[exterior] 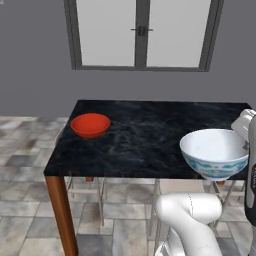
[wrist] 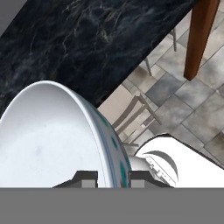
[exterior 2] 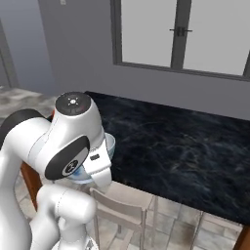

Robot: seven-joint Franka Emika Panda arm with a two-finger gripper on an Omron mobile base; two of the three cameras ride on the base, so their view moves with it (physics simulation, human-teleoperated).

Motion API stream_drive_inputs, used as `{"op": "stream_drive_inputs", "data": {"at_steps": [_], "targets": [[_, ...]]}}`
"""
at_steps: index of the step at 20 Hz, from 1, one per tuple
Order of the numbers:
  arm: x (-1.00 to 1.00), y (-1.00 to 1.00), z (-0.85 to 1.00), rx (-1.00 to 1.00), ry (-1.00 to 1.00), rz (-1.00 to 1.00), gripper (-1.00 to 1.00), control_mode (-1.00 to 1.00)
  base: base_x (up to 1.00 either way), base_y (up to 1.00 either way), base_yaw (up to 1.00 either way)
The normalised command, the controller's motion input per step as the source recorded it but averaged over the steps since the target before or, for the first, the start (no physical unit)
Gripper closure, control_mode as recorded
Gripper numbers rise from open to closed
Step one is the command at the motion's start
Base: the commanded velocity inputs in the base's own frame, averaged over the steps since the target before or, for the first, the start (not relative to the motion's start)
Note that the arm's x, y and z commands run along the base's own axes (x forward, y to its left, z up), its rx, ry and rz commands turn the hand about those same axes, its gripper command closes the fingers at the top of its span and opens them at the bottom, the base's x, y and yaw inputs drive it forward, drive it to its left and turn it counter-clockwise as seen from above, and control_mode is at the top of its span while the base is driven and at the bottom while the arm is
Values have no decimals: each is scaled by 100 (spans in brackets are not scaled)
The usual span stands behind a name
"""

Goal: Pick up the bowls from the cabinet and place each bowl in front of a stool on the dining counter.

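While fingers (wrist: 113,178) clamp rim, patterned bowl (exterior: 214,153) faces up, level.

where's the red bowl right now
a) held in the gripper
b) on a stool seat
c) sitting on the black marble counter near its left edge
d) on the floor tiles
c: the red bowl sits on the black marble counter near its left edge, while the gripper is shut on the rim of the white patterned bowl.
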Motion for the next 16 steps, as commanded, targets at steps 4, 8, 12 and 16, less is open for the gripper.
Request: {"op": "stream_drive_inputs", "data": {"at_steps": [4,8,12,16], "targets": [[0,0,0,0,0,0,100,100,61,-80,9],[0,0,0,0,0,0,100,100,54,-66,9],[0,0,0,0,0,0,100,100,26,-33,6],[0,0,0,0,0,0,100,100,6,-8,0]]}}
